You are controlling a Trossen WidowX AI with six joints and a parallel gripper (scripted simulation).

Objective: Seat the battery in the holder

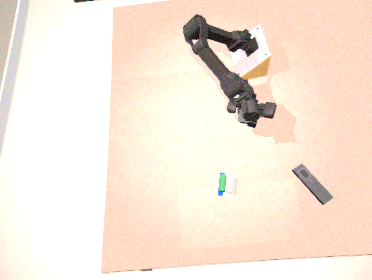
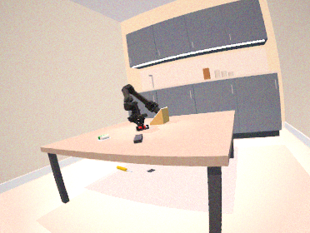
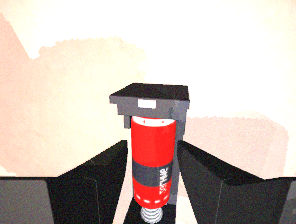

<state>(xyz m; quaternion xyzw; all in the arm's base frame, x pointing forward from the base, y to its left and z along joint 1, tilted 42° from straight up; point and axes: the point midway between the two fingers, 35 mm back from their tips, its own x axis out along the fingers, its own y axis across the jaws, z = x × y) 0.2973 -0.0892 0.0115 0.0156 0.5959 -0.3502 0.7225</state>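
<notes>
Judging from the wrist view, we were at the release: the battery [image 3: 151, 160] lay straight in the holder [image 3: 150, 102], flat end on the spring [image 3: 151, 215], tip under the lip, our hand [image 3: 150, 185] open and gripping nothing, needing only a clean lift off the tabletop [image 1: 160, 150].
</notes>
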